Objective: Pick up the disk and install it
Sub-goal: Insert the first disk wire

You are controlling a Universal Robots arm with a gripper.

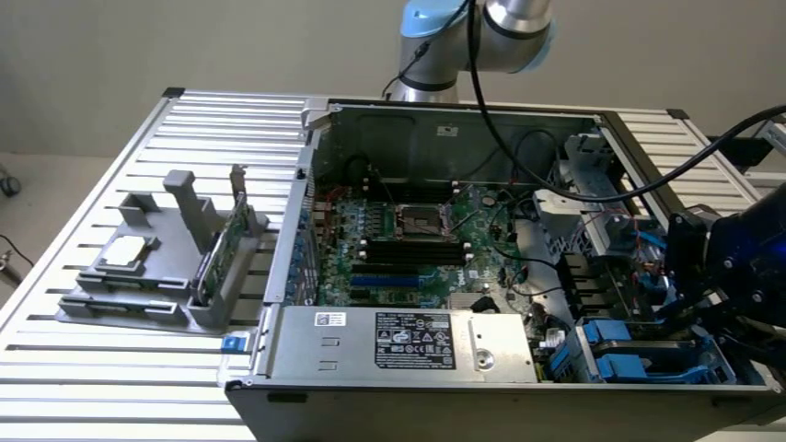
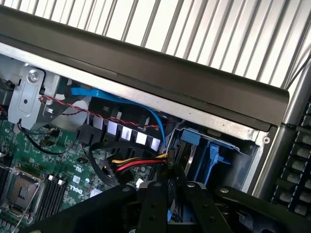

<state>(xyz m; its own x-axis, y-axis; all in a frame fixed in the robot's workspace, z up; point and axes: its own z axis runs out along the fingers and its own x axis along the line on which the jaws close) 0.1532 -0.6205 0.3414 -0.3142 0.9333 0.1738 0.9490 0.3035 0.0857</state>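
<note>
My gripper (image 1: 702,306) hangs over the drive bay in the near corner of the open computer case (image 1: 443,120), at the exterior view's right. In the wrist view its black fingers (image 2: 153,206) stand close together with a strip of blue plastic between them. Beyond the tips, the disk (image 2: 190,145) shows edge-on, a grey face with a blue carrier frame, reaching into the metal bay (image 2: 243,145). The jaws look shut on the disk's near edge, though the contact itself is hidden by the fingers.
Red, yellow and black power wires (image 2: 141,164) and a blue data cable (image 2: 146,109) run just beside the bay. The motherboard (image 1: 411,244) and the labelled power supply (image 1: 406,341) fill the case. A grey fixture (image 1: 160,276) on the slatted table holds a silver chip and a green card.
</note>
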